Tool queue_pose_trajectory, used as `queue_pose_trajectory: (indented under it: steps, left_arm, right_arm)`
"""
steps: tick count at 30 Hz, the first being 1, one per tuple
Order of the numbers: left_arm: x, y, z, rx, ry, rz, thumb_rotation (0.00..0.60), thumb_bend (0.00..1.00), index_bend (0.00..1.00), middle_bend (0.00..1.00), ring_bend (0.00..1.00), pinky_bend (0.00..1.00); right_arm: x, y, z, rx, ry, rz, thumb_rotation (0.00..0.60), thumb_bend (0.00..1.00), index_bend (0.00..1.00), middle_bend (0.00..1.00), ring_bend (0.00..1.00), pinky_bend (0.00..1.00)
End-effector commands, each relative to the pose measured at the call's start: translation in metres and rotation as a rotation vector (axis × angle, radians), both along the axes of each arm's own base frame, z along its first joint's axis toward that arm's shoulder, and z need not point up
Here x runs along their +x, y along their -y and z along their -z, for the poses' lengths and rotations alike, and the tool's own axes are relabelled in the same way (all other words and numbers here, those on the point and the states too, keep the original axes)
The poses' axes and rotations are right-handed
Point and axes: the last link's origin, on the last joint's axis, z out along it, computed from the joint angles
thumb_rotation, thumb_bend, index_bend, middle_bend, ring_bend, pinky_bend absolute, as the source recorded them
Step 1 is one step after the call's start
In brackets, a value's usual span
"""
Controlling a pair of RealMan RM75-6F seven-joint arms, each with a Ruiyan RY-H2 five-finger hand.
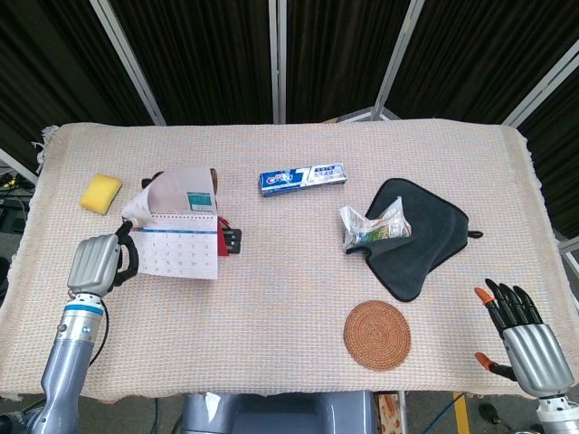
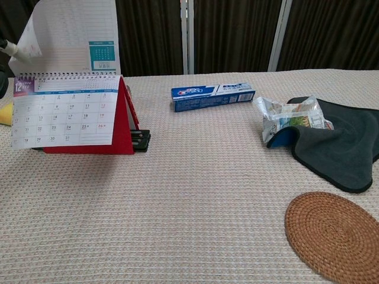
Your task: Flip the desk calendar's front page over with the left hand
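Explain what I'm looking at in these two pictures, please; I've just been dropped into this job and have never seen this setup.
This is a two-armed robot at a cloth-covered table. One picture looks down from its head, the other looks forward from its chest, low over the table.

In the head view, the left robot hand is at lower left and the right robot hand at lower right, fingers apart and holding nothing.

The red-backed desk calendar stands on the left. Its front page is lifted upright above the rings, with a finger of the left robot hand touching its corner; a pinch cannot be made out.

Also on the table: a yellow sponge, a toothpaste box, a crumpled snack packet on a dark cloth, and a round woven coaster.
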Motion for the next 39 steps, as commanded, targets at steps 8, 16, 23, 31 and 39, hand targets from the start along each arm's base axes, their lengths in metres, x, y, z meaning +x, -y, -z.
queue_pose_trajectory:
  steps: [8, 16, 23, 31, 39]
  left_arm:
    - [-0.007, -0.021, -0.012, 0.02, -0.113, 0.001, 0.6, 0.59, 0.0, 0.08, 0.19, 0.25]
    - [-0.019, -0.036, -0.013, -0.124, -0.184, -0.066, 0.6, 0.24, 0.0, 0.0, 0.0, 0.06]
    - [-0.029, -0.039, -0.011, -0.168, -0.197, -0.085, 0.6, 0.23, 0.0, 0.0, 0.0, 0.0]
    - [-0.037, -0.044, -0.005, -0.204, -0.21, -0.087, 0.6, 0.23, 0.0, 0.0, 0.0, 0.02]
    - [-0.034, -0.054, -0.001, -0.219, -0.227, -0.068, 0.6, 0.23, 0.0, 0.0, 0.0, 0.02]
  right_arm:
    - [-0.002, 0.001, 0.001, 0.002, -0.004, 0.007, 0.6, 0.04, 0.0, 0.0, 0.0, 0.0]
    - [-0.003, 0.002, 0.002, 0.004, -0.007, 0.014, 0.6, 0.04, 0.0, 0.0, 0.0, 0.0]
    - [-0.003, 0.003, 0.003, 0.008, -0.01, 0.018, 0.6, 0.04, 0.0, 0.0, 0.0, 0.0]
    - [-0.002, 0.002, 0.004, 0.01, -0.01, 0.015, 0.6, 0.04, 0.0, 0.0, 0.0, 0.0]
    - [-0.004, 0.003, 0.003, 0.008, -0.009, 0.022, 0.6, 0.04, 0.0, 0.0, 0.0, 0.0]
